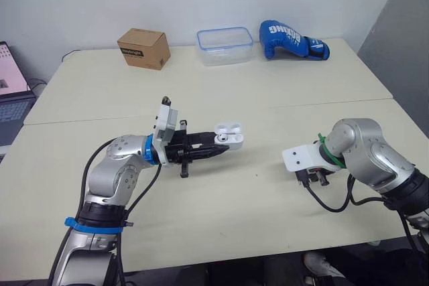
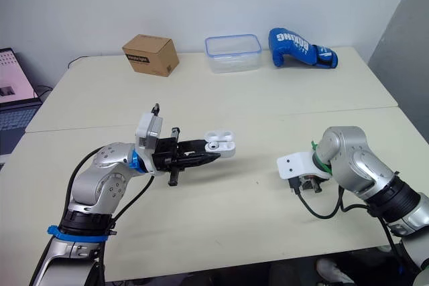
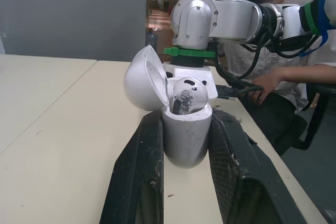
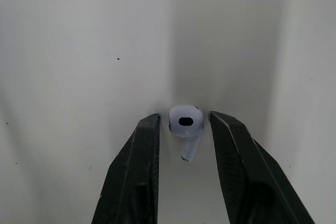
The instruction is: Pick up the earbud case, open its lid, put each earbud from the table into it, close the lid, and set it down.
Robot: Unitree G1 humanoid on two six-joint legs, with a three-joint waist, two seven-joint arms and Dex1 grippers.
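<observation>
My left gripper point(image 1: 223, 146) is shut on the white earbud case point(image 1: 229, 135), held above the middle of the table point(image 1: 221, 232). In the left wrist view the case point(image 3: 186, 140) stands upright between the two fingers with its lid point(image 3: 142, 85) swung open, and one earbud point(image 3: 185, 95) sits inside. My right gripper point(image 4: 185, 116) points down at the table on the right side. It is open, and its fingertips flank a white earbud point(image 4: 186, 124) that lies on the tabletop with small gaps on both sides.
Along the far edge stand a cardboard box point(image 1: 143, 47), a clear plastic container point(image 1: 224, 45) and a blue boxing glove point(image 1: 293, 40). A laptop point(image 1: 10, 92) sits off the table's left. A seated person point(image 3: 273, 66) shows behind my right arm.
</observation>
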